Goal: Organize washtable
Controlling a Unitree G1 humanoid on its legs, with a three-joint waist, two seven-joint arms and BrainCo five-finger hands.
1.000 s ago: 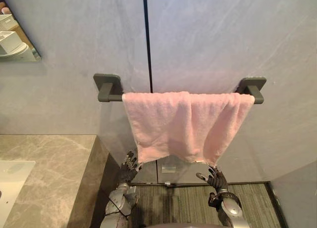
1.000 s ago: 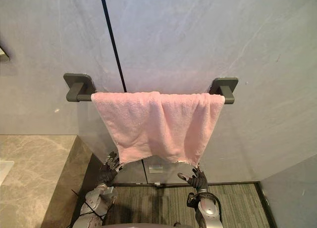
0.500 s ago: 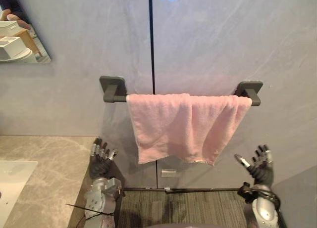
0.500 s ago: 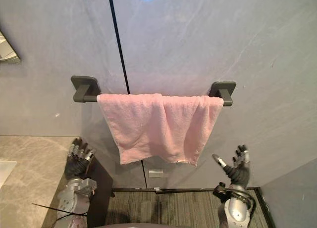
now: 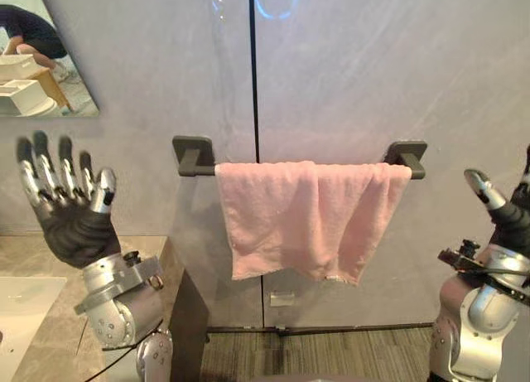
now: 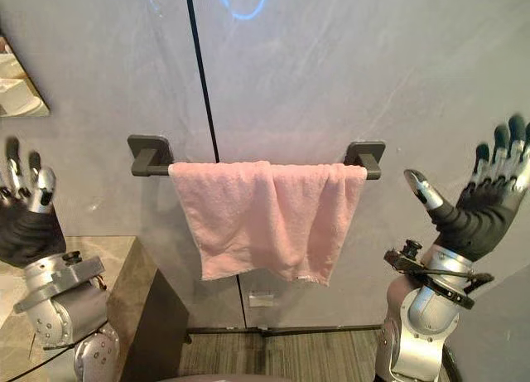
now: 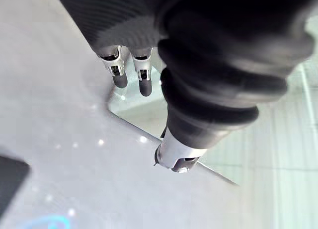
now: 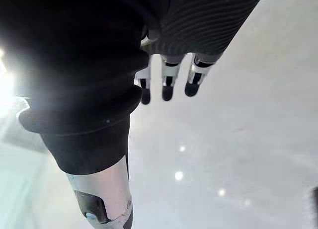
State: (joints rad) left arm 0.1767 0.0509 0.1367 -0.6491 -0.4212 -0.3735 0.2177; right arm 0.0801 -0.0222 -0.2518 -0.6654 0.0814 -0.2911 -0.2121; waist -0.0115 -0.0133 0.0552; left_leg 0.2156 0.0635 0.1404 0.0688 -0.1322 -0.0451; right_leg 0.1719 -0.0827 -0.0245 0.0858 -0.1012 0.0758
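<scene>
A pink towel (image 5: pixel 308 217) hung over the dark rail (image 5: pixel 193 155) at mid-frame, touched by neither hand. The left hand (image 5: pixel 70 212) at left and the right hand (image 6: pixel 480 206) at right were raised with fingers spread, holding nothing.

both robot hands, left robot hand (image 5: pixel 73 224) and right robot hand (image 6: pixel 480 216), raised, fingers spread.

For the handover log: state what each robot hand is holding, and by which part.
Nothing is held. The left robot hand and right robot hand are open, apart from the pink towel hanging on the bar.
</scene>
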